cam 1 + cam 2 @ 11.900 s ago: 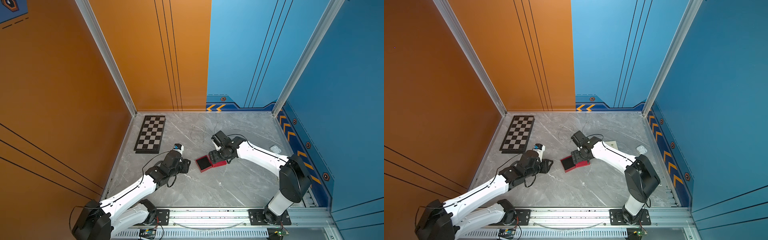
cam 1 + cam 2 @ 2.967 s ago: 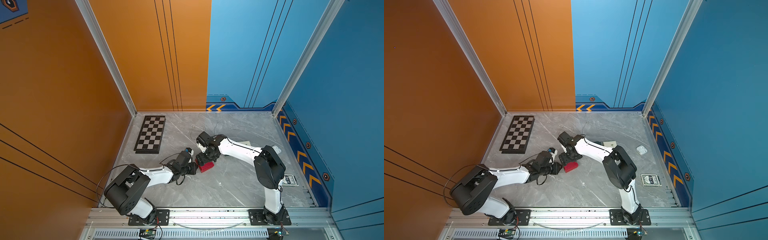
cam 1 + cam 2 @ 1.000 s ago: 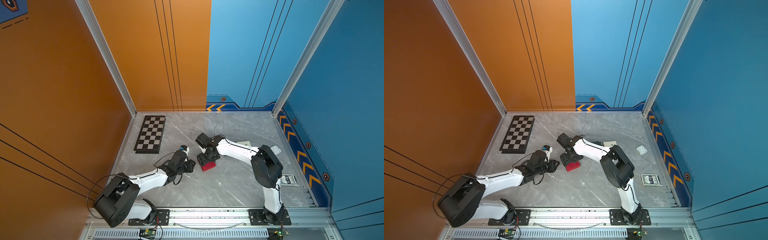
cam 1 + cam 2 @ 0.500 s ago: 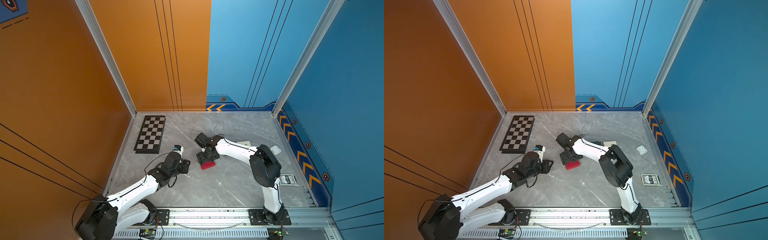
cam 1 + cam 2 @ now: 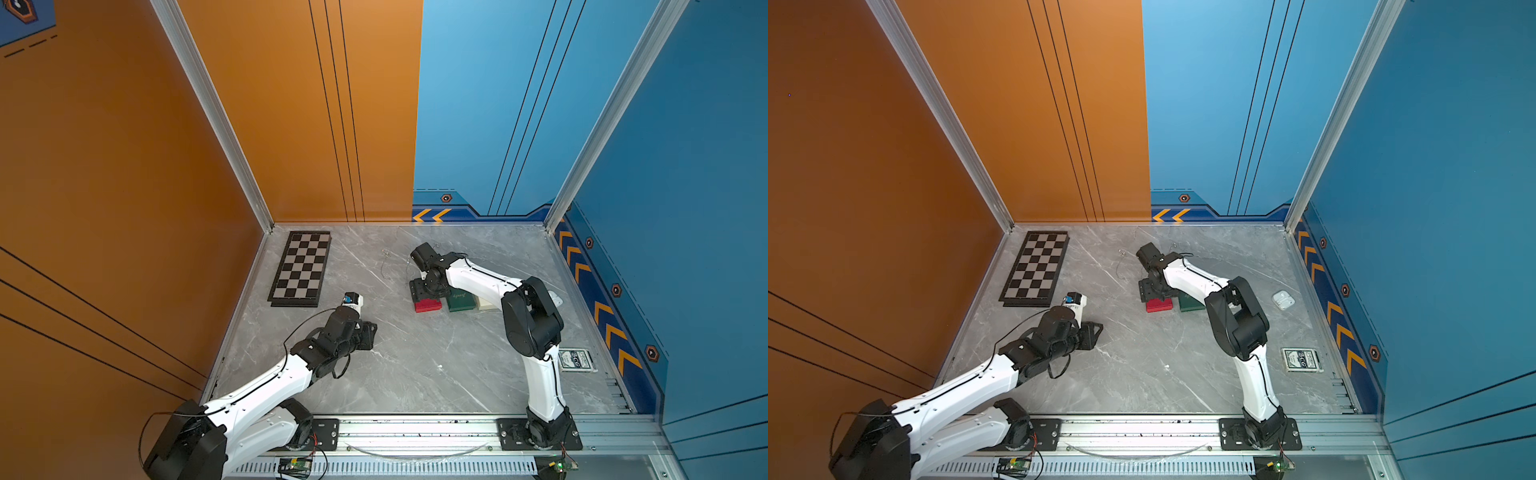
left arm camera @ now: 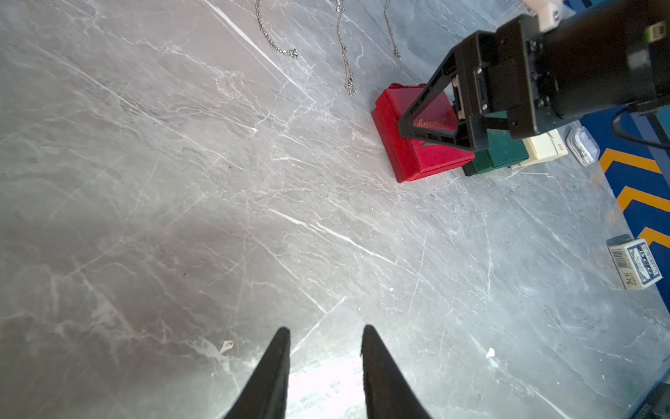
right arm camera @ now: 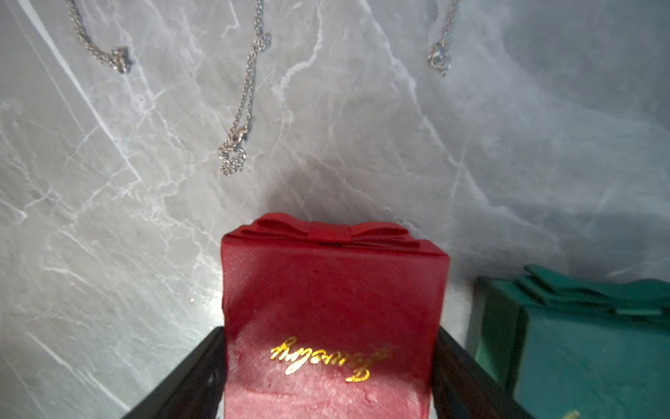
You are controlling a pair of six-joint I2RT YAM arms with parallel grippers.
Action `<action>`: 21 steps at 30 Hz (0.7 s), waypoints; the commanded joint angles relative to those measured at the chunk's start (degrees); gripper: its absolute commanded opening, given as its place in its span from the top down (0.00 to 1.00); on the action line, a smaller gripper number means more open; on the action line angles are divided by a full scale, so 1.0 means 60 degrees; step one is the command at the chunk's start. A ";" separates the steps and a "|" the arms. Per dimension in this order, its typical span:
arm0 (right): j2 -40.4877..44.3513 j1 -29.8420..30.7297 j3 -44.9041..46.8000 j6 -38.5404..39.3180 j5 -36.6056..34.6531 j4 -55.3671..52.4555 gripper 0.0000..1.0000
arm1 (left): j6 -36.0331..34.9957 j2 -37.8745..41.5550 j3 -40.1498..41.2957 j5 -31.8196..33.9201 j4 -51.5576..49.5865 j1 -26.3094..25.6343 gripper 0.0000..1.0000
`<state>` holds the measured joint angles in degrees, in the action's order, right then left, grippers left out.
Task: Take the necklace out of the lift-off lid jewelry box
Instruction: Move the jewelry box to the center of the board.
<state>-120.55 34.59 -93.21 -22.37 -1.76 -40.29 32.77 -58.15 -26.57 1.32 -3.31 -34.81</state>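
Observation:
The red lift-off lid jewelry box (image 5: 428,306) (image 5: 1159,305) stands on the marble table with its bow-topped lid (image 7: 331,290) on, sitting slightly askew on the base (image 6: 402,170). The lid hides its inside. My right gripper (image 5: 428,286) (image 7: 329,330) is shut on the lid, one black finger against each side. Three silver necklace chains (image 7: 232,159) (image 6: 348,72) lie on the table just beyond the box. Well to the front left of the box, my left gripper (image 5: 370,334) (image 6: 325,328) hovers over bare marble, open and holding nothing.
A green box (image 5: 461,301) and a cream box (image 5: 484,303) stand right beside the red one. A chessboard (image 5: 303,268) lies at the back left. A card deck (image 5: 575,359) and a white earbud case (image 5: 1283,300) lie by the right wall.
My left gripper is almost where it was and stands slightly narrower. My right gripper has shifted the red box a little back and right, next to the green box.

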 commanded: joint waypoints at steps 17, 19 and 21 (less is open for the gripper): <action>-0.0388 -0.0152 0.0930 -0.0632 -0.0306 -0.0463 0.16 | -0.0013 0.0247 0.0174 0.0073 -0.0245 0.0100 0.65; -0.0396 -0.0156 0.0923 -0.0691 -0.0321 -0.0475 0.16 | -0.0010 0.0313 0.0189 0.0062 -0.0307 0.0099 0.65; -0.0340 -0.0176 0.0952 -0.0725 -0.0344 -0.0477 0.16 | -0.0002 0.0403 0.0174 0.0076 -0.0390 0.0102 0.65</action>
<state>-119.46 34.54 -91.00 -24.49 -1.63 -37.87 32.80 -56.90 -26.57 1.30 -3.84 -34.76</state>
